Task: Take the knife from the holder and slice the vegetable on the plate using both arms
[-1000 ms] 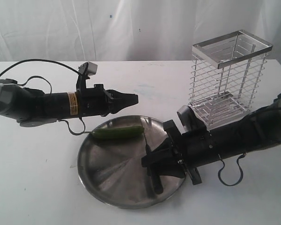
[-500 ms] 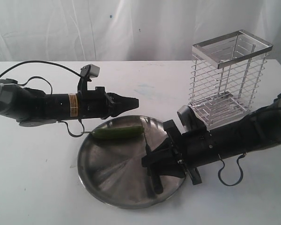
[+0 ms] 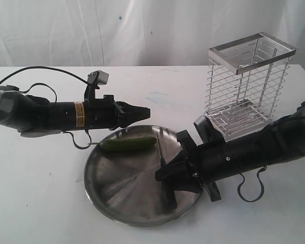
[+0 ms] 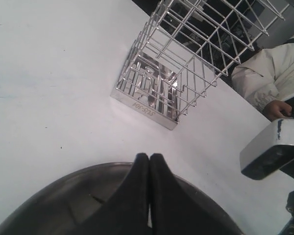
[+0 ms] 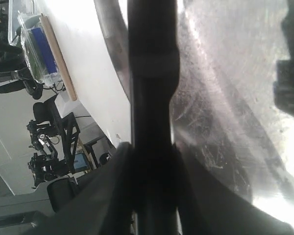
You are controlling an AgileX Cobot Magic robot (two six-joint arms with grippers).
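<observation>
Exterior view: right gripper (image 3: 166, 178) clamps knife (image 3: 170, 197), near-vertical in frame; vegetable (image 3: 128, 144) lies left-right; left gripper (image 3: 146, 111) closed, empty.

arms (image 3: 56, 114) (image 3: 254, 150): 2 | plate (image 3: 122, 188): 1 | cucumber (image 3: 128, 144): 1 | knife (image 5: 153, 98): 1 | wire holder (image 3: 246, 86): 1

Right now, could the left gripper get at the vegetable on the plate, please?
Probably yes: the left gripper, shut, hangs close by the vegetable with nothing between; the knife is off to the side.

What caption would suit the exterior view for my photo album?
Right gripper holds a black knife over a steel plate bearing a green cucumber; the shut left gripper hovers nearby.
</observation>
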